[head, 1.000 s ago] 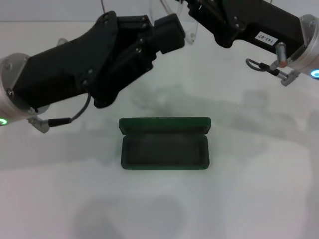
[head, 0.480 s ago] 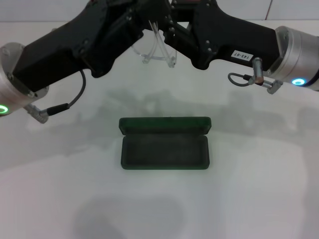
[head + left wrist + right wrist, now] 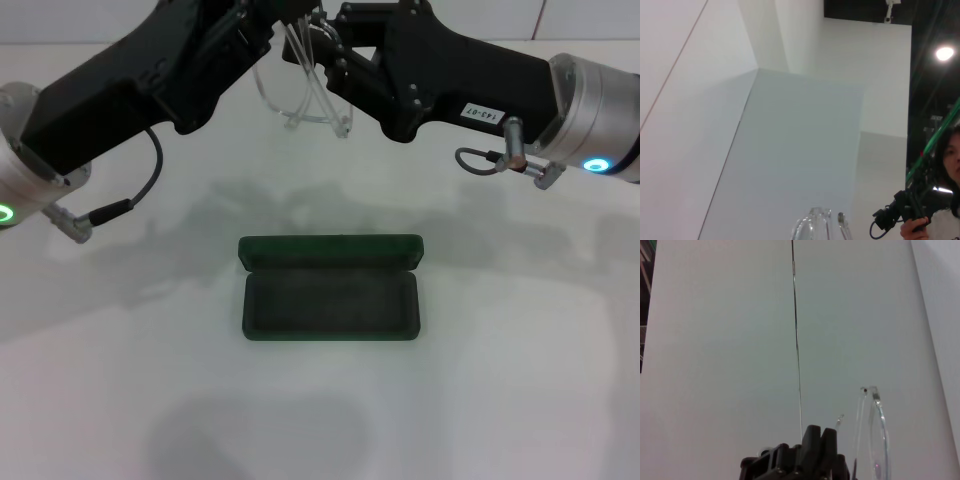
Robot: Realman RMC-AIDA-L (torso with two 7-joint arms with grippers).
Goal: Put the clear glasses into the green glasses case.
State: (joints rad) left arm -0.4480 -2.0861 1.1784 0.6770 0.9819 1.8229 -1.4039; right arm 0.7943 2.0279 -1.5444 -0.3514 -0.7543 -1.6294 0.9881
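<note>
The clear glasses [image 3: 297, 108] hang in the air at the back of the table, between the tips of both arms. My right gripper [image 3: 337, 45] reaches in from the right and is shut on their upper part. Coming from the left, my left gripper [image 3: 283, 20] meets the same spot; its fingers are hidden. The glasses [image 3: 813, 227] show at the edge of the left wrist view, and the glasses [image 3: 873, 430] appear in the right wrist view. The green glasses case [image 3: 330, 300] lies open on the table below and nearer to me, its lid [image 3: 330, 249] standing up at the back.
The white table [image 3: 520, 380] spreads around the case, with a white wall behind it. A cable loop [image 3: 485, 160] hangs under the right wrist, and another cable [image 3: 150, 190] under the left arm. A person with a camera stands far off in the left wrist view.
The right arm brought the glasses down and left from the top edge. The left gripper dipped slightly and moved back and left. The case has not moved.
</note>
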